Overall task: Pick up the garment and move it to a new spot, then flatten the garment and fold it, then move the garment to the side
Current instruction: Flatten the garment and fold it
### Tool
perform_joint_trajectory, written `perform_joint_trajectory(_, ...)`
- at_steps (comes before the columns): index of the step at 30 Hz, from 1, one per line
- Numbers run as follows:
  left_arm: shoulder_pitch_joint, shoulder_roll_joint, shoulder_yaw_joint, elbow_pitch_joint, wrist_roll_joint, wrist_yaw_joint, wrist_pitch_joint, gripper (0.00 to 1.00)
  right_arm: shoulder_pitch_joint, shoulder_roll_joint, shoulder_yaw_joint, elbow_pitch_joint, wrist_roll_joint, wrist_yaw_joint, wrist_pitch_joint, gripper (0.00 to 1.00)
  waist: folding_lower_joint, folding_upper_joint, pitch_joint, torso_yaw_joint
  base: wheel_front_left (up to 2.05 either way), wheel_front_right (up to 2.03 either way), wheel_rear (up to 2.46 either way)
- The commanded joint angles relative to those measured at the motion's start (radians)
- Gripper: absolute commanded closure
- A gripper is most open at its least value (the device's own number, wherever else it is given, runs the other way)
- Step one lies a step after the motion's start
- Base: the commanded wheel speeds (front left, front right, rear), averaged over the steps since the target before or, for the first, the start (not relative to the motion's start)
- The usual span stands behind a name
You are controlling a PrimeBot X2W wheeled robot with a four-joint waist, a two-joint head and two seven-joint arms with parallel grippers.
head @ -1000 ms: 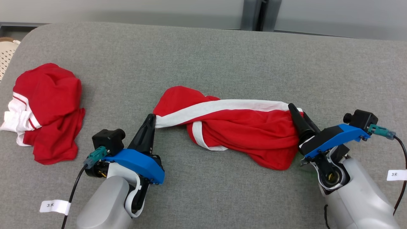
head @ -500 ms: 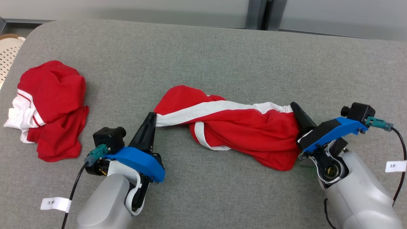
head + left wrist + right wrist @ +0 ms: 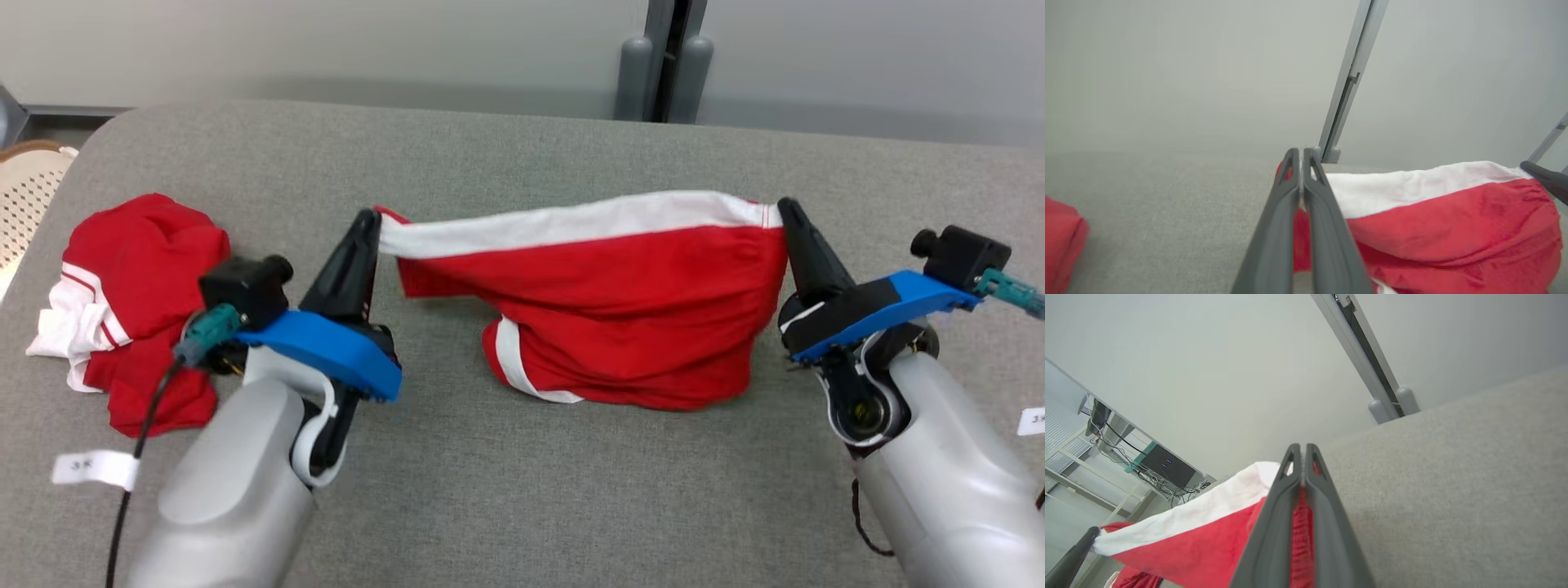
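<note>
The garment (image 3: 620, 302) is red with a white band along its top edge, and it hangs stretched between my two grippers above the grey table (image 3: 522, 147). Its lower part still rests bunched on the table. My left gripper (image 3: 371, 219) is shut on the garment's left end of the white band, seen close in the left wrist view (image 3: 1301, 153) beside the garment (image 3: 1445, 228). My right gripper (image 3: 785, 206) is shut on the right end, and red cloth shows between its fingers in the right wrist view (image 3: 1302, 448), where the garment (image 3: 1200, 535) trails off to the left.
A second red and white garment (image 3: 139, 278) lies crumpled at the table's left end, just behind my left wrist. A pale perforated basket (image 3: 28, 192) stands beyond the left edge. A wall with a grey post (image 3: 669, 57) runs behind the table.
My right gripper closed on the garment's right end. Both grippers then rose and drew the white band taut, lifting the upper part off the table. The head camera also shifted.
</note>
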Motion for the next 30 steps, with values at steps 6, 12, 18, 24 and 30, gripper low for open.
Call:
perform_joint_trajectory(6,-0.157,0.081,-0.018,-0.099,-0.039,-0.003,0.058,1.00,-0.059,-0.066,0.010,-0.144,0.008,0.000,-0.039,1.00,-0.0001,-0.0001,-0.090,-0.026,0.00,0.00,0.00)
perform_joint_trajectory(12,-0.257,0.138,-0.010,-0.182,-0.071,-0.003,0.154,1.00,-0.113,-0.119,0.002,-0.270,-0.013,0.000,-0.028,1.00,-0.0001,-0.0001,-0.133,-0.042,0.00,0.00,0.00)
perform_joint_trajectory(18,-0.321,0.156,-0.006,-0.223,-0.093,0.016,0.246,1.00,-0.194,-0.136,-0.008,-0.315,-0.068,0.000,0.041,1.00,-0.0001,-0.0001,-0.099,-0.054,0.00,0.00,0.00)
perform_joint_trajectory(24,-0.404,0.150,0.014,-0.176,-0.076,0.039,0.236,1.00,-0.301,-0.100,-0.042,-0.249,-0.150,0.000,0.051,1.00,-0.0001,-0.0001,-0.004,-0.065,0.00,0.00,0.00)
perform_joint_trajectory(30,-0.569,0.112,0.035,-0.087,-0.035,0.060,0.147,1.00,-0.483,-0.056,-0.084,-0.138,-0.266,0.000,-0.034,1.00,-0.0001,-0.0001,0.099,-0.064,0.00,0.00,0.00)
